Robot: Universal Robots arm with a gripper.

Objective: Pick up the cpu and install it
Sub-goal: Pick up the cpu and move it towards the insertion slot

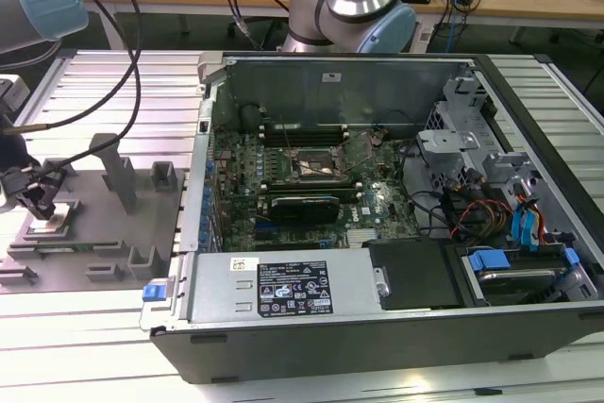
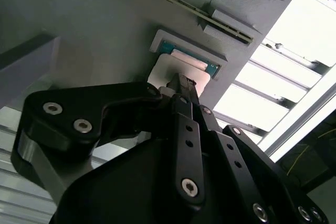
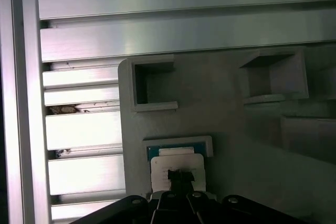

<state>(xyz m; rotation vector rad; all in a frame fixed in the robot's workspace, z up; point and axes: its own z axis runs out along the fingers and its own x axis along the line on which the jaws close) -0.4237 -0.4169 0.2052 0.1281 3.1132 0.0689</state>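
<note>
closest to me, the open computer case [image 1: 377, 356] lies on the ribbed metal table [image 1: 94, 327], its power supply [image 1: 283, 288] along the near edge. off to the exterior view's left, the cpu [image 1: 49, 224] [image 3: 176, 163] [image 2: 165, 72] sits in a recess of the grey fixture [image 1: 104, 233]. the gripper [image 1: 38, 203] [image 3: 181, 174] [image 2: 181, 85] hangs over the cpu's middle, pinched together with nothing between; whether the tips touch it i cannot tell. deeper in the case is the motherboard socket [image 1: 316, 165], and beyond it the arm's base [image 1: 354, 7].

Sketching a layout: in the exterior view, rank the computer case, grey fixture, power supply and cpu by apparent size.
Largest to smallest:
computer case
grey fixture
power supply
cpu
</note>
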